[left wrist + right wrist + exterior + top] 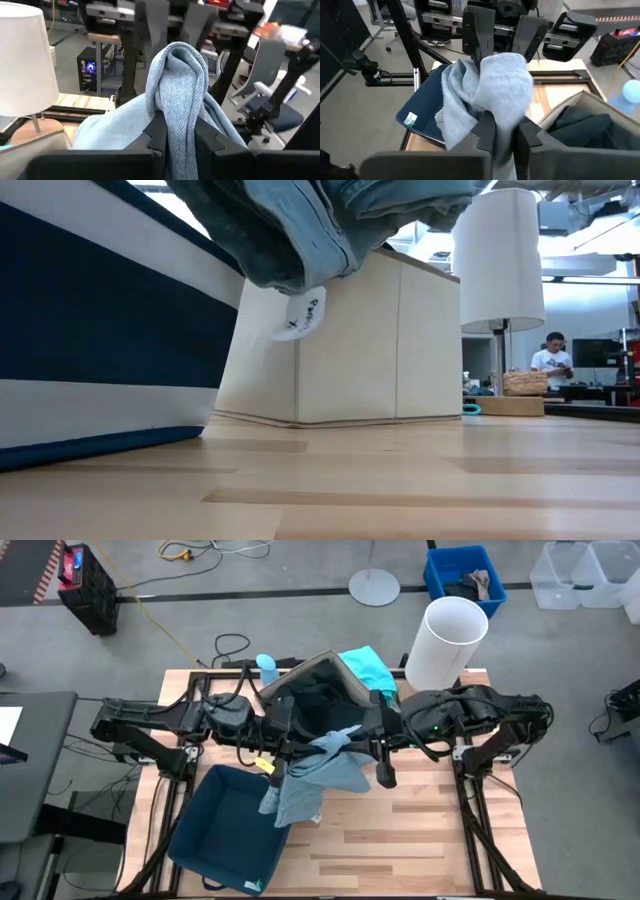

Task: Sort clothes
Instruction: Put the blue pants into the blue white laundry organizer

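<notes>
A pale blue garment (318,775) hangs in mid-air over the table's middle, bunched between my two grippers. My left gripper (292,745) comes from the table's left and my right gripper (362,738) from the right; both are shut on the garment. Its lower end, with a white label (300,315), dangles clear of the tabletop by the navy box's right rim (285,815). Dark garments (318,698) lie inside the beige box (352,688). A turquoise garment (365,665) lies on the table just beyond that box's far right side. My left gripper pinches a bunched, several-layer fold of the pale blue garment (180,117) between its two fingers (157,135). It comes in level from the table's left. The cloth humps up ahead of the fingers and hangs slack below, clear of the table. My right gripper pinches the same bunch from the opposite side, on a rounded wad of cloth (504,115) between its two fingers (485,132). It slants down from the table's right. The garment droops slack below it, toward the navy box.
The navy box (228,832) stands open at the near left and the beige box at the far middle. A tall white cylinder (447,640) stands at the far right corner. Bare wood (420,840) lies near right. A person (551,362) stands far behind the table.
</notes>
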